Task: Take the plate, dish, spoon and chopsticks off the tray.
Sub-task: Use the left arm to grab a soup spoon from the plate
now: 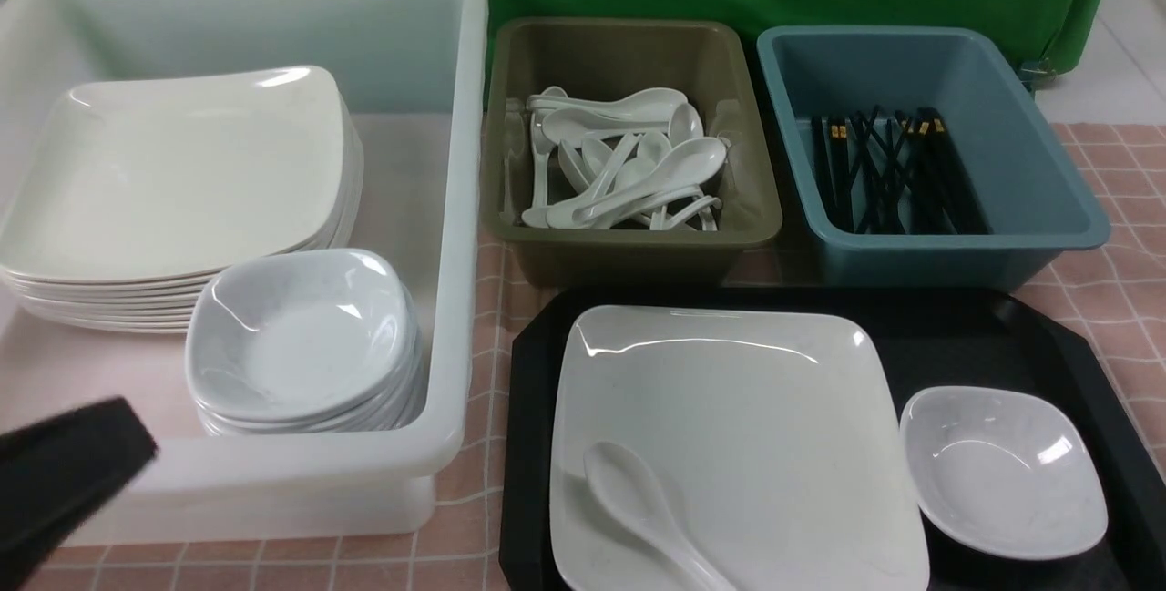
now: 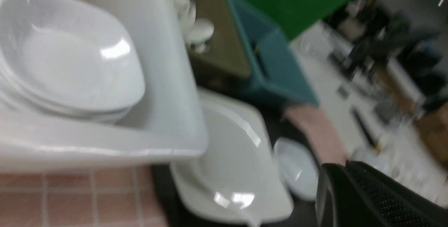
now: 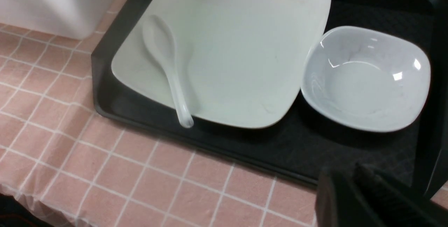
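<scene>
The black tray point(image 1: 956, 336) holds the large white plate point(image 1: 729, 409) with the white spoon point(image 1: 638, 500) lying on its near left part. The small white dish point(image 1: 1002, 473) sits on the tray to the plate's right. No chopsticks show on the tray. My left gripper point(image 1: 64, 473) hangs high at the near left, in front of the white tub; its jaws look shut and empty in the blurred left wrist view point(image 2: 336, 164). My right gripper point(image 3: 341, 169) is part open and empty over the tray's near edge, near the dish point(image 3: 364, 80).
A big white tub point(image 1: 455, 208) on the left holds a stack of plates point(image 1: 173, 181) and a stack of dishes point(image 1: 301, 336). An olive tub point(image 1: 629, 245) holds several spoons. A blue tub point(image 1: 1048, 199) holds several black chopsticks point(image 1: 884, 172). A pink checked cloth covers the table.
</scene>
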Controlling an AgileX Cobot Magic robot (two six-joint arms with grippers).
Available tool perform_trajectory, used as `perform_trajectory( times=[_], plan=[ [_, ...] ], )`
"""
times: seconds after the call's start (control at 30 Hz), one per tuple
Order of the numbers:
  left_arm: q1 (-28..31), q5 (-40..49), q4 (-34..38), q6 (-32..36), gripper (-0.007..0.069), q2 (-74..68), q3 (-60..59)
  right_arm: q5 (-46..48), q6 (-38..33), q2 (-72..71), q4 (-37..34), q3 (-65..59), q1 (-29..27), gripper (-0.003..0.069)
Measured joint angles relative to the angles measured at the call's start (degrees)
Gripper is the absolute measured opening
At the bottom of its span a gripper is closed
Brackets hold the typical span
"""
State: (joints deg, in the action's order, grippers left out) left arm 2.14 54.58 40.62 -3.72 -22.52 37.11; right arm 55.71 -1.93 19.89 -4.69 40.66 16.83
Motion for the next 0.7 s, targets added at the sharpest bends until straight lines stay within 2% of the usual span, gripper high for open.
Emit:
perform_trajectory(
  times=[0.1,0.2,0.27,0.33,0.47,0.5,0.57,0.7],
  plan=[
    [0.0,10.8,-3.1,6.9,0.0005,-11.2,7.4,0.0,0.0,0.0,0.0,0.0,0.0,0.0132],
    [-1.0,13.6,0.6,13.1,0.0005,-21.2,11.0,0.0,0.0,0.0,0.0,0.0,0.0,0.0140],
    [-5.3,14.2,7.0,16.7,0.0005,-27.5,11.5,0.0,0.0,0.0,0.0,0.0,0.0,0.0143],
    [-11.2,13.6,10.1,18.0,0.0005,-32.7,11.7,0.0,0.0,0.0,0.0,0.0,0.0,0.0147],
    [-20.9,9.0,7.3,13.2,0.0005,-38.5,11.8,0.0,0.0,0.0,0.0,0.0,0.0,0.0150],
    [-25.6,6.7,3.4,8.9,0.0005,-41.6,11.9,0.0,0.0,0.0,0.0,0.0,0.0,0.0152],
    [-31.2,4.9,-2.2,4.3,0.0007,-45.7,12.9,0.0,0.0,0.0,0.0,0.0,0.0,0.0154],
    [-40.8,4.4,-10.7,0.7,0.0017,-55.0,19.3,0.0,0.0,0.0,0.0,0.0,0.0,0.0166]
  ],
)
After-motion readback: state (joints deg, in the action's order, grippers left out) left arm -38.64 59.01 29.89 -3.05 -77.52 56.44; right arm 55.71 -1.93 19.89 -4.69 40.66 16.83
